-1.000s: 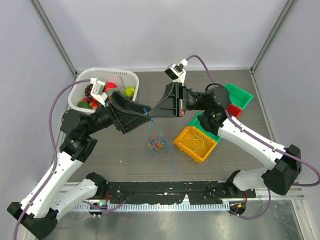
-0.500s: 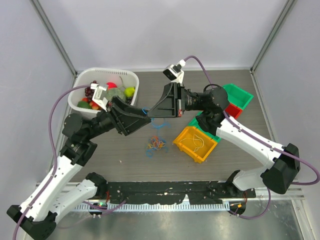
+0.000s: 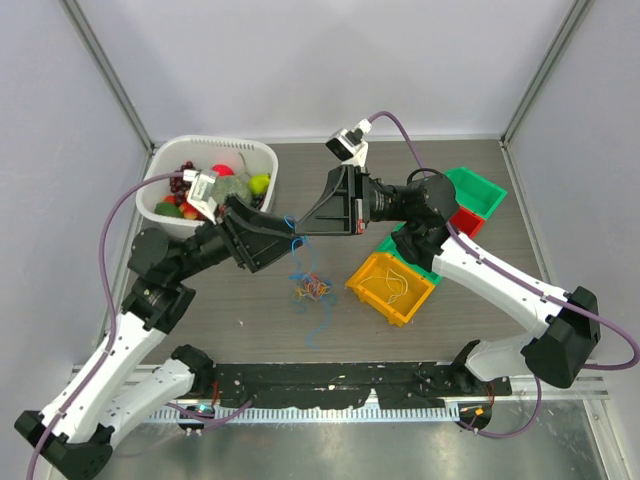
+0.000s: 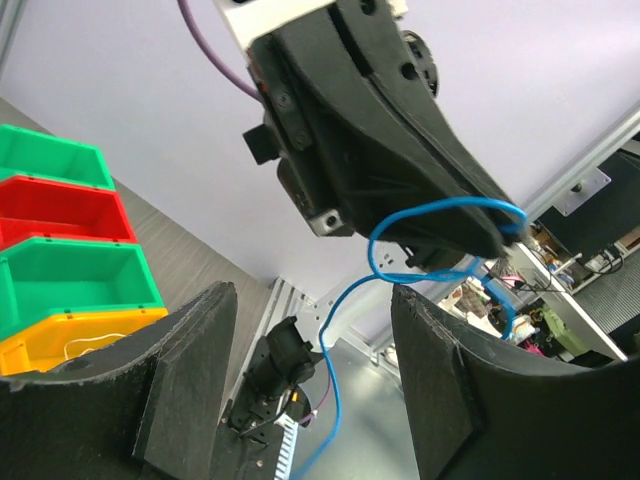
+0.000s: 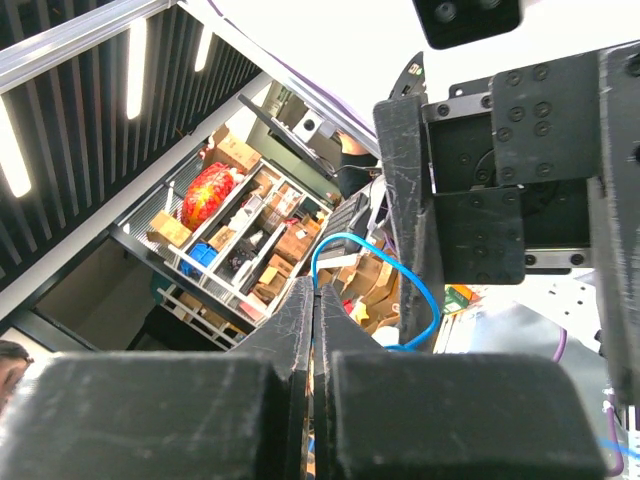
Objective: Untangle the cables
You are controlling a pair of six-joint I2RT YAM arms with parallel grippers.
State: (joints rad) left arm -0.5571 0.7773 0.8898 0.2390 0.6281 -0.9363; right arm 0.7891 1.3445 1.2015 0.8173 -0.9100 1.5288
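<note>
The right end effector is pinched fully closed on a thin blue flexible cable, which loops out from its tips and hangs downward. The left end effector faces it with its fingers spread wide, gripping nothing, the loop just ahead of its tips. Below both, a small tangle of blue, orange and red wires lies on the grey counter.

White plastic basket sits far left on the grey counter. Thin tangled cables lie centre, yellow plastic bin just right, green and red bins behind it.
</note>
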